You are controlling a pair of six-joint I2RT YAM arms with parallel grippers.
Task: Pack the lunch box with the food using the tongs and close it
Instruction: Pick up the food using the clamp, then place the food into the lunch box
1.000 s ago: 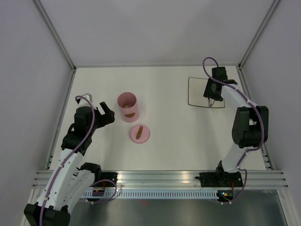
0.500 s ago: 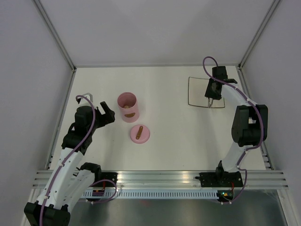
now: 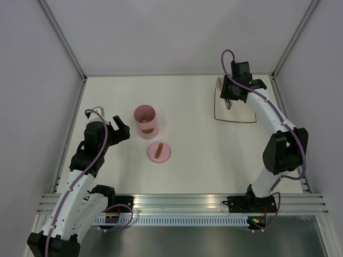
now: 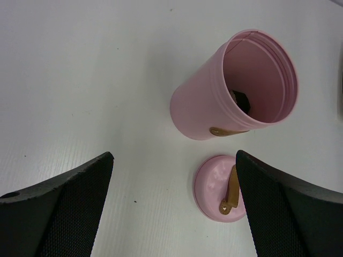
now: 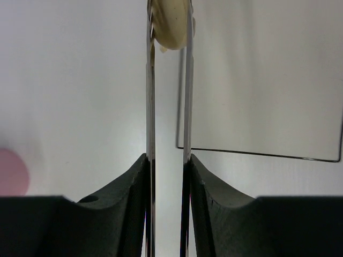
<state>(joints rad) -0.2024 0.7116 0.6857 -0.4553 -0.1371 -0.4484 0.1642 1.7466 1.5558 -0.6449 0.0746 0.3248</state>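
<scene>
Steel tongs (image 5: pixel 150 96) in the outstretched right end effector (image 5: pixel 167 166) pinch a ball (image 5: pixel 171 24); left end effector (image 3: pixel 121 129) gapes wide.

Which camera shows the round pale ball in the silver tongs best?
The right wrist view: the round pale beige ball sits close-up between the slim silver metal tongs. The top view shows only a pale speck; the left wrist view, nothing.

Right end effector (image 5: pixel 167 163) swung to far-left corner of plate (image 3: pixel 236 113), tongs (image 5: pixel 150 96) squeezed narrower, 1 beige ball (image 5: pixel 171 24) pinched
</scene>
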